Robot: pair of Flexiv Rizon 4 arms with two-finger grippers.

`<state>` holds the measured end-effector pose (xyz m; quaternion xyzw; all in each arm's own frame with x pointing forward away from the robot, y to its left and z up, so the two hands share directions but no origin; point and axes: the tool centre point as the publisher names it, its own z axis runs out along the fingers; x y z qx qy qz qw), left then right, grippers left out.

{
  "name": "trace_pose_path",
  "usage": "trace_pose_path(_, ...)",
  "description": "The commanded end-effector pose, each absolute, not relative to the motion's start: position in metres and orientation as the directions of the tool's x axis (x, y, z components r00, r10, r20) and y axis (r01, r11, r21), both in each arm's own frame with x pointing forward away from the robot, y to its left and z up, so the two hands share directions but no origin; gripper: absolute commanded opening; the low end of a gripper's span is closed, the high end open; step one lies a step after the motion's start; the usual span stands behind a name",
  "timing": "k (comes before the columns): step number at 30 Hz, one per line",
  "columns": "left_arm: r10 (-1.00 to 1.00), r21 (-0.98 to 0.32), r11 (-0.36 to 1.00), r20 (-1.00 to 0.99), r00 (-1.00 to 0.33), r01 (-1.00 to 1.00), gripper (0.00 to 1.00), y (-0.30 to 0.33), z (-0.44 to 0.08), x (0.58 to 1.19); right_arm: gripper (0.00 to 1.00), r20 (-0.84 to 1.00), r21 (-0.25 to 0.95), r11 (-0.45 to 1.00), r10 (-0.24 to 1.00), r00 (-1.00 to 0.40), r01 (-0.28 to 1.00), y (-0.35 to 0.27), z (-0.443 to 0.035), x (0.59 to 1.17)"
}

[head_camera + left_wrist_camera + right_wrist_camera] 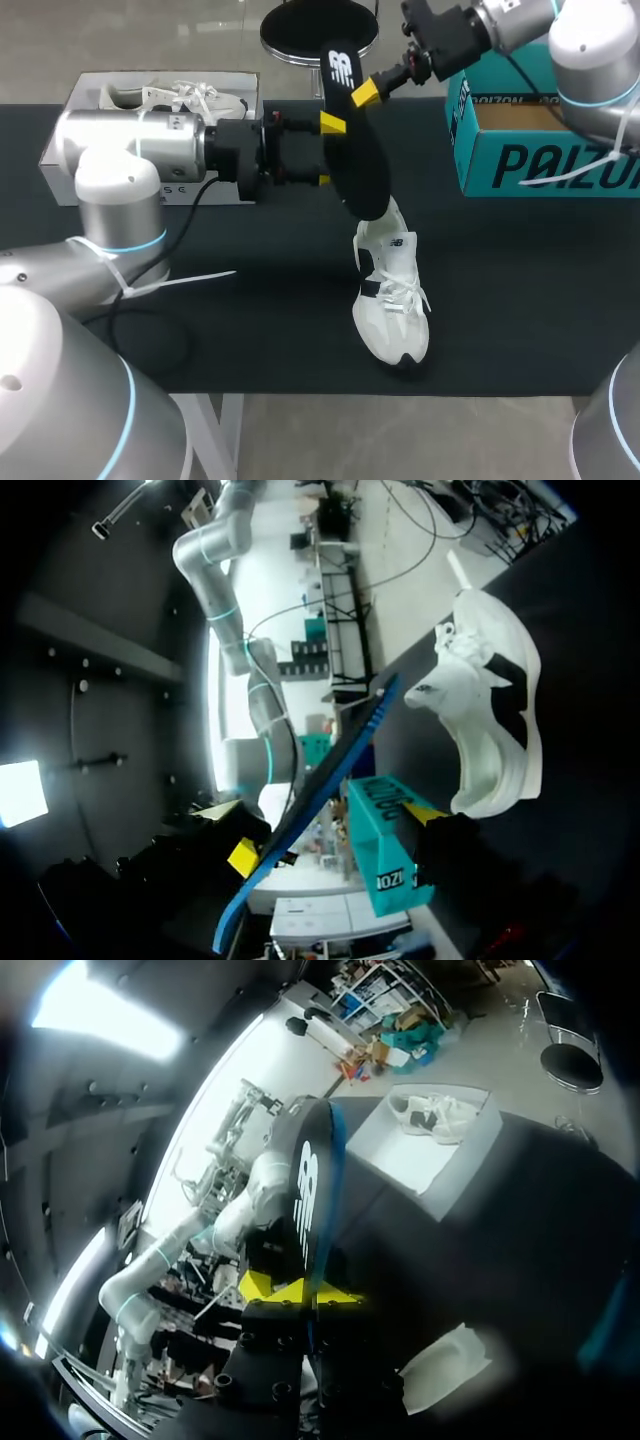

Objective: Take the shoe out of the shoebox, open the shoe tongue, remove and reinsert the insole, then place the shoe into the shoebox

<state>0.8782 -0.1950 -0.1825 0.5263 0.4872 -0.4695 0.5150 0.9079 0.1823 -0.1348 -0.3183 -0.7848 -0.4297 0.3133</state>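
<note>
- My view shows a black-topped table (520,300).
- A white shoe (392,305) rests near its front edge.
- A teal shoebox (540,165) sits at the far right, and a white box (85,92) at the far left.

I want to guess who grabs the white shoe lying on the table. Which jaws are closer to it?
Left. The left gripper, jaws open around the insole mid-length, hangs near the shoe; the right gripper pinches the insole's higher end, farther off.
</note>
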Motion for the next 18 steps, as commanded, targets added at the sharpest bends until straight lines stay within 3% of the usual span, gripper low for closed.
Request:
trace_pose_path(1,0.029,0.085,0.024,-0.996,0.084,0.996,0.00,-0.2017,-0.1836,0.8773,0.00,0.763,0.478,0.424,0.233,-0.603,0.769,0.1830,-0.1347,0.9059)
trace_pose_path(18,0.051,0.087,0.081,-0.995,0.083,0.993,0.00,-0.2052,-0.1829,0.8824,0.00,0.764,0.485,0.399,0.239,-0.599,0.778,0.1798,-0.1379,0.8967)
